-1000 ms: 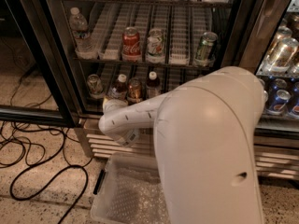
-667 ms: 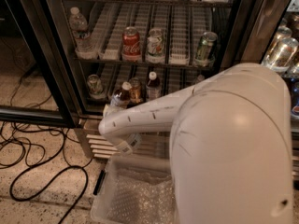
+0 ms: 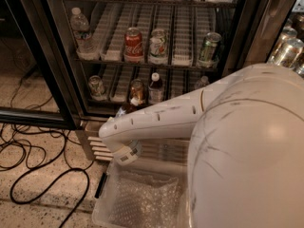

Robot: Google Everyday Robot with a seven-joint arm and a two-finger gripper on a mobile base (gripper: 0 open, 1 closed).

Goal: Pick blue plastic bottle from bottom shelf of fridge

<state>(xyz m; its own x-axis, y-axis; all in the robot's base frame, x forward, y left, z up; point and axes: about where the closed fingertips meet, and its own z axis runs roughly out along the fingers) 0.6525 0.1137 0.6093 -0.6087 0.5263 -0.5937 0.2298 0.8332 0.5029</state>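
One claw behind arm (image 3: 161,120), by bottom shelf (image 3: 118,83)

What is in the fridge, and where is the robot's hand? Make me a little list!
upper shelf: clear water bottle, red cola can, pale can, green can
bottom shelf: blue plastic bottle, red-shouldered bottle with white cap beside it
hand: mostly hidden behind the white arm, at the bottom shelf's front near the blue plastic bottle
floor: black cables, clear plastic bin under the arm
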